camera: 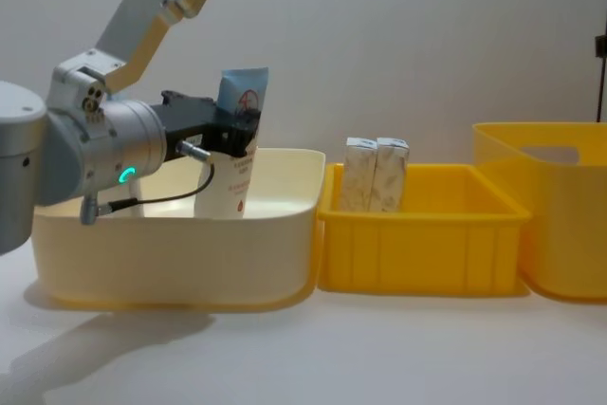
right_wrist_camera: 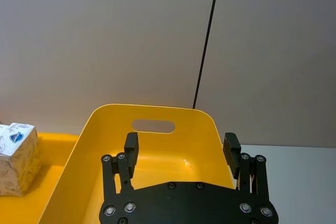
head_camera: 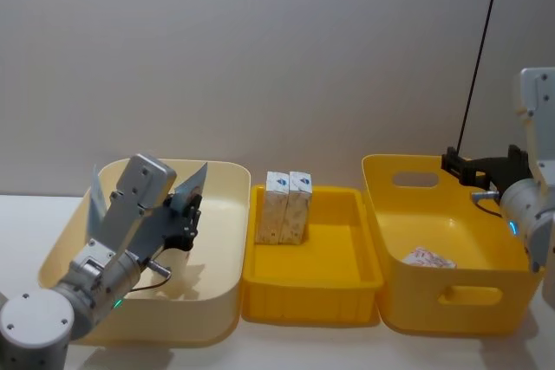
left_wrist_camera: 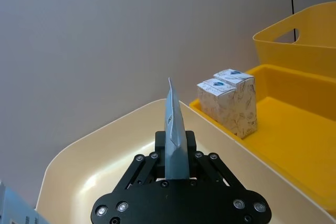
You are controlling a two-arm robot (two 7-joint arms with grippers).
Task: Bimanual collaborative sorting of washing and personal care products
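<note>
The left pincer (camera: 241,136) grips a white tube (camera: 228,189) upright inside the cream bin (camera: 180,253).

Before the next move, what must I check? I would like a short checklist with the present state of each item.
1. Left claw shut on tube: ok.
2. Tube upright, its lower end inside cream bin: ok.
3. Tube touching the bin floor or not: cannot tell.
4. Right claw open, at yellow bin: ok.
5. Two cartons upright in tray: ok.
</note>
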